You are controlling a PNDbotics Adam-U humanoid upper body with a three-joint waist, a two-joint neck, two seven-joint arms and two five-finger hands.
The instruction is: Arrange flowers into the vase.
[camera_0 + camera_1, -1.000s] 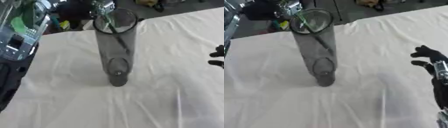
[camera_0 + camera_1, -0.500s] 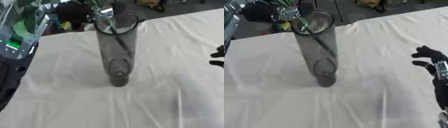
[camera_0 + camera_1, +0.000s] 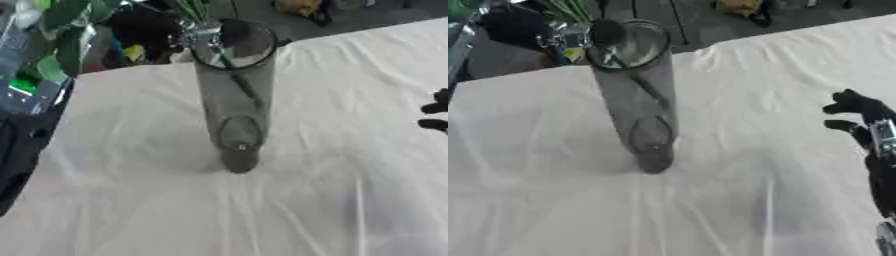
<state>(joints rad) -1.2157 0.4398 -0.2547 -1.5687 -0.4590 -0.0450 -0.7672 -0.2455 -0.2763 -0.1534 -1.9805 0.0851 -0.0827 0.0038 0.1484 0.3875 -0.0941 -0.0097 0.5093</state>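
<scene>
The left hand, black and silver, is at the mouth of the tall grey glass vase; its fingers are closed around thin green flower stems, and one stem is already inside. The vase stands upright on the white cloth-covered table. Well to the right of the vase, the right hand rests half open, holding nothing.
</scene>
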